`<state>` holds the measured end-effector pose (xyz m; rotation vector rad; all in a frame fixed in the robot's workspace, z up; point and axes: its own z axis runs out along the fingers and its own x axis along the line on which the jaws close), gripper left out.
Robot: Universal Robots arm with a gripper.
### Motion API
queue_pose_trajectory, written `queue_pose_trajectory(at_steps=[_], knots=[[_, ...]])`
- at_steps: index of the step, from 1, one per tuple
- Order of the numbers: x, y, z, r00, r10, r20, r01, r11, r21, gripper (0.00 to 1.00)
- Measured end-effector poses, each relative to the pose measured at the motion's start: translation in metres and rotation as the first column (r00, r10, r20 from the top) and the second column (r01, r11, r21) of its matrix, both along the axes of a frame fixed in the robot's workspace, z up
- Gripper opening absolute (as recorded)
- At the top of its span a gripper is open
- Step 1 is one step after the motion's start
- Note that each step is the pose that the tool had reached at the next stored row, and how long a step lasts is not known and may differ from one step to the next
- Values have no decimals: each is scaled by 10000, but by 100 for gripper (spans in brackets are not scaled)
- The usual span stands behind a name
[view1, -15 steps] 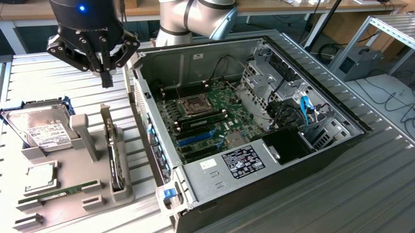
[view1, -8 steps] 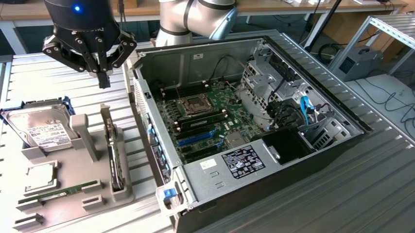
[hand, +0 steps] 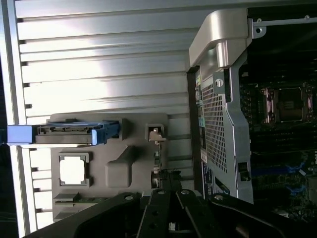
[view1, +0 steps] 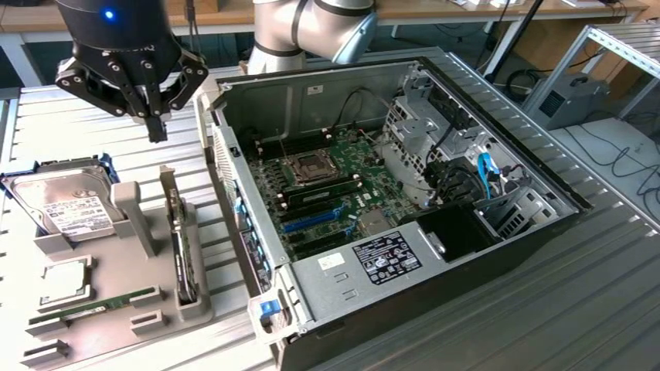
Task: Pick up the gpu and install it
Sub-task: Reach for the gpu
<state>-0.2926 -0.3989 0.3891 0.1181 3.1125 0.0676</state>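
The black robot gripper, jaws together and empty, hangs above the grey plastic holder where the thin flat black gpu card stands on edge.

We count one computer case, one gray tray and four separate parts — one gpu, one hard drive, one processor chip, one RAM stick — plus one arm with one gripper.

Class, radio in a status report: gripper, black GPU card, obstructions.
Gripper shut, empty, over grey holder tray. Thin black GPU card on edge in tray, untouched. Nothing blocking.
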Motion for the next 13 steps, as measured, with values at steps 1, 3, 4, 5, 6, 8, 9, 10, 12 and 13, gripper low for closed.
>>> queue_pose_trajectory(at_steps=[1,3,4,5,6,8,9,10,12,13], knots=[[-13,0,-1,10000,0,0,0,10000,0,11],[-38,0,-1,10000,0,0,0,10000,0,11],[-48,0,-1,10000,0,-1,0,10000,0,11],[-61,0,-2,10000,1,0,-1,10000,0,11],[-71,0,-3,10000,0,0,0,10000,0,11],[-94,0,-4,10000,1,0,-1,10000,0,11],[-109,0,-4,10000,1,0,-1,10000,0,11],[-121,0,-5,10000,1,0,-1,10000,0,11],[-140,0,-6,10000,1,0,-1,10000,0,11],[-149,0,-6,10000,1,0,-1,10000,0,11]])
